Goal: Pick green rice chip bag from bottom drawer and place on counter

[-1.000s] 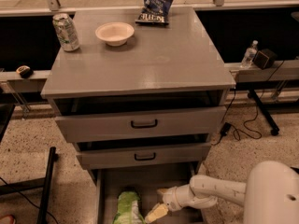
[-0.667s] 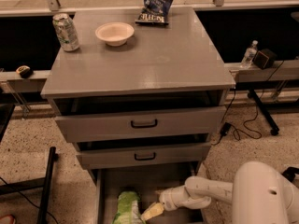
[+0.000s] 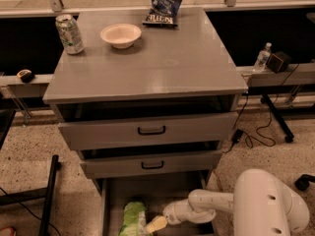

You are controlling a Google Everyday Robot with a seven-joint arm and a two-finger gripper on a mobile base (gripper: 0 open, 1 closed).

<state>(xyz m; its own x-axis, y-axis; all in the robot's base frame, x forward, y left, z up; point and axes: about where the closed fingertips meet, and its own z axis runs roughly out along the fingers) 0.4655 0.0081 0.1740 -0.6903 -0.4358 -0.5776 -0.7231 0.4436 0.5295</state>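
Note:
The green rice chip bag lies at the left of the open bottom drawer, at the bottom edge of the view. My gripper reaches into the drawer from the right on a white arm, its pale tip right beside the bag's right edge. The grey counter is the cabinet's top, above the two shallower drawers.
On the counter stand a soda can, a white bowl and a dark blue chip bag at the back. The two upper drawers are slightly open. A water bottle stands on a ledge at right. Cables lie on the floor at right.
My arm has moved left inside the bottom drawer, bringing the gripper up to the green bag's right edge. The bag has not visibly moved.

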